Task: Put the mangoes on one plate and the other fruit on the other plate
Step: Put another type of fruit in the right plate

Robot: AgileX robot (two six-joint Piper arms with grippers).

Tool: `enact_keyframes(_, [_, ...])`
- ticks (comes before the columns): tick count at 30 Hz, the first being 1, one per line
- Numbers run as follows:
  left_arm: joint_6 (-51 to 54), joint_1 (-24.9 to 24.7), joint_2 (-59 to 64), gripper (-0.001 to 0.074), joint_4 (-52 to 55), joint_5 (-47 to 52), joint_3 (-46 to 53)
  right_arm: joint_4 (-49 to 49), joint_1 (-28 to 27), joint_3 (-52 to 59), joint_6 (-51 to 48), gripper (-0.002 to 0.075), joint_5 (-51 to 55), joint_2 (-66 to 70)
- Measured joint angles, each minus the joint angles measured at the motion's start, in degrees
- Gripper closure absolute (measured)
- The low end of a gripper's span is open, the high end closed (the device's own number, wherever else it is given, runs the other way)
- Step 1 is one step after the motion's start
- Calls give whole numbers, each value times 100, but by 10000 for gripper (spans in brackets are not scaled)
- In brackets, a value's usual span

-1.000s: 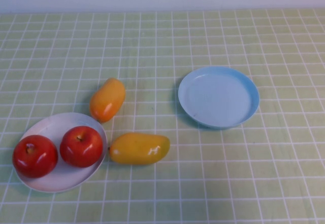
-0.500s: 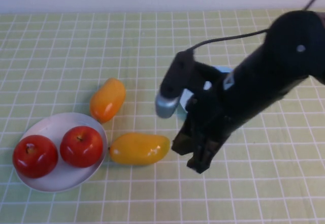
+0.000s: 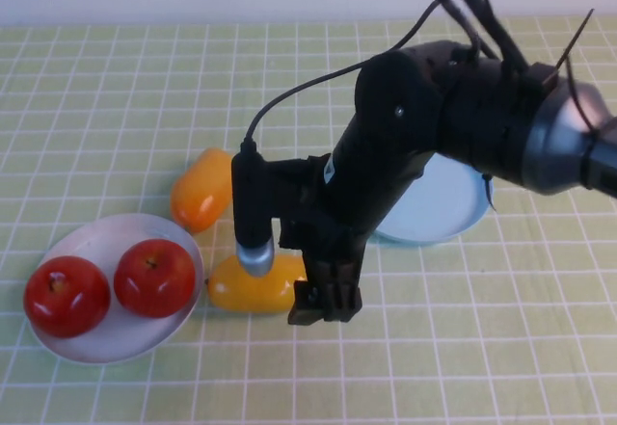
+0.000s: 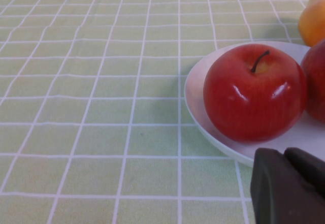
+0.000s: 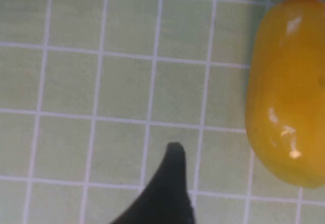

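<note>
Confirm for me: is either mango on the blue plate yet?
No. In the high view the yellow mango and the orange mango both lie on the tablecloth, apart from the blue plate.

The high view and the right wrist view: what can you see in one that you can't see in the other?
Only the high view shows the two red apples on the white plate, the orange mango, the blue plate and the right arm.

Only the right wrist view shows one fingertip of the right end effector close up; the left end effector appears in neither.

Both show the yellow mango on the checked tablecloth.
</note>
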Motion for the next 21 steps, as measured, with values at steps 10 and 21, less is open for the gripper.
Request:
enact_keyframes(10, [0,0,0,732,0,0,0,-108,100,0,-297,38,-869,610])
enact_keyframes(21, [0,0,0,732,0,0,0,-98,103,-8,-297,38,-1613,1137])
